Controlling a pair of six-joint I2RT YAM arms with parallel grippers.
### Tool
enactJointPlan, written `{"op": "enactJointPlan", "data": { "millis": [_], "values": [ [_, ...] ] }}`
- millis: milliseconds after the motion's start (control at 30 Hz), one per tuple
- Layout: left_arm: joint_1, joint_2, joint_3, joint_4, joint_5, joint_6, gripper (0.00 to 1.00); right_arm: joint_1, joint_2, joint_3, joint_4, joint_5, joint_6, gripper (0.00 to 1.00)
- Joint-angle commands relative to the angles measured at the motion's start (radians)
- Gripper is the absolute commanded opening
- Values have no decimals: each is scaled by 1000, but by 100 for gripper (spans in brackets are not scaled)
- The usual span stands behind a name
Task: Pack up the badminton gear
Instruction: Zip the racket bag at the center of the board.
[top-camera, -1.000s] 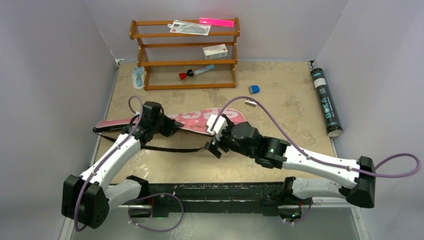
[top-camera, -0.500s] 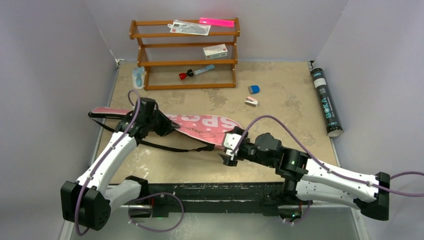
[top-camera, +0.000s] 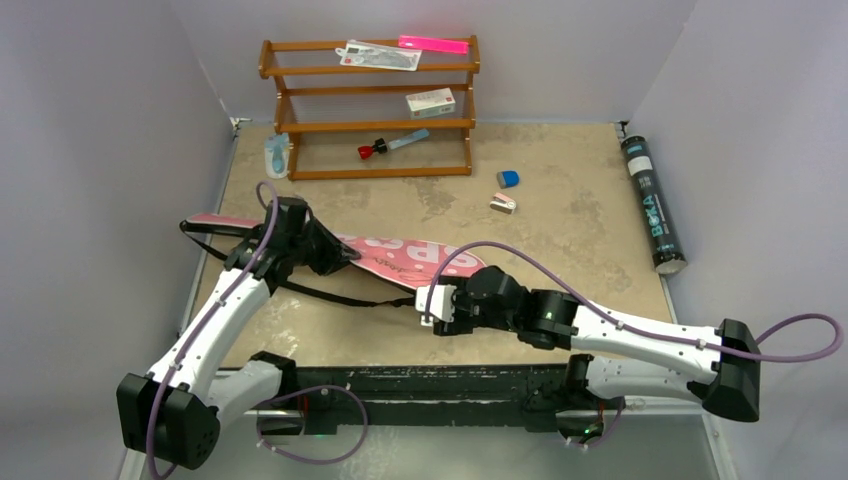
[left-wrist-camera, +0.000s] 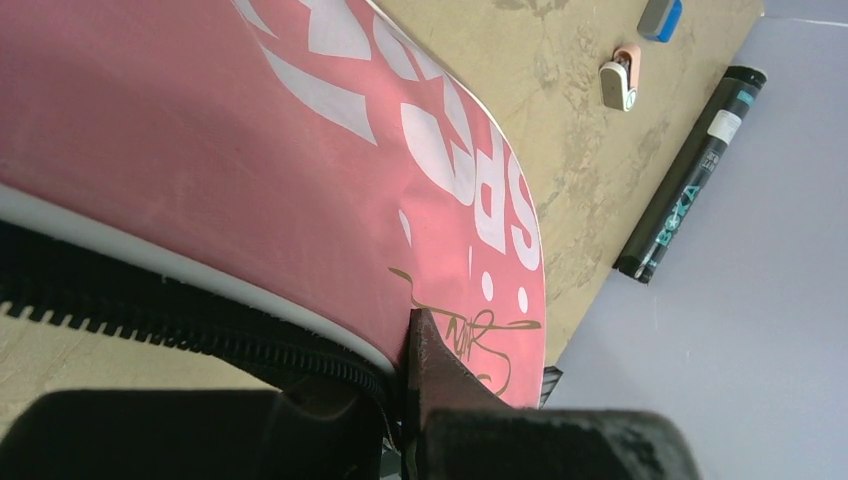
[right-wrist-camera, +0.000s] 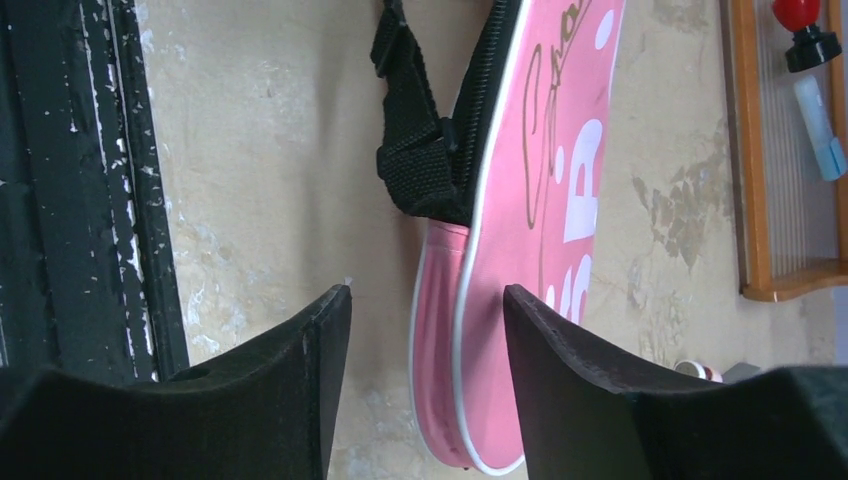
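The long pink bag lettered SPORT (top-camera: 420, 262) is held up over the table's left middle, its black strap (top-camera: 340, 298) trailing in front. My left gripper (top-camera: 343, 257) is shut on the bag's zipper edge, seen close in the left wrist view (left-wrist-camera: 405, 370). My right gripper (top-camera: 422, 306) is open at the bag's wide end. In the right wrist view (right-wrist-camera: 425, 340) the bag's rounded end (right-wrist-camera: 530, 200) lies between the jaws, untouched, with the strap buckle (right-wrist-camera: 415, 150) just beyond. The black BOKA tube (top-camera: 652, 205) lies at the right wall. Rackets and shuttlecocks are out of view.
A brown wooden rack (top-camera: 370, 105) with small items stands at the back. A small blue object (top-camera: 508, 179) and a small white object (top-camera: 502, 204) lie behind the bag. The table's black front rail (right-wrist-camera: 70, 180) is just beside my right gripper.
My right gripper pulled back off the bag's wide end toward the near edge, then swung left to the bag's rounded end. My left gripper turned the bag slightly.
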Motion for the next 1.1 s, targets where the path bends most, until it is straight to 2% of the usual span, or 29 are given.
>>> {"op": "enactJointPlan", "data": {
  "millis": [0, 100, 233, 300, 400, 500, 667, 833, 1067],
  "values": [
    [2, -34, 61, 71, 32, 43, 0, 6, -7, 55, -21, 34, -20, 57],
    [2, -31, 66, 72, 42, 43, 0, 7, -3, 61, -24, 42, -9, 48],
    [2, -35, 74, 76, 54, 38, 0, 6, -10, 50, 2, 55, 2, 44],
    [2, -35, 75, 81, 64, 38, 0, 6, -5, 56, -1, 72, 13, 34],
    [2, -37, 73, 90, 77, 42, 0, 6, -8, 63, -11, 104, 46, 11],
    [2, -43, 67, 102, 74, 74, 5, 6, -31, 69, -19, 87, 130, 1],
    [2, -60, 121, 67, 74, 265, 26, 6, -104, 69, -19, 59, 213, 0],
    [1, -130, 173, 16, 108, 413, 47, 4, -165, 76, -15, 135, 330, 0],
    [-1, -279, 76, 152, 367, 535, 48, 2, -130, 139, -80, 197, 378, 0]
  ]
}}
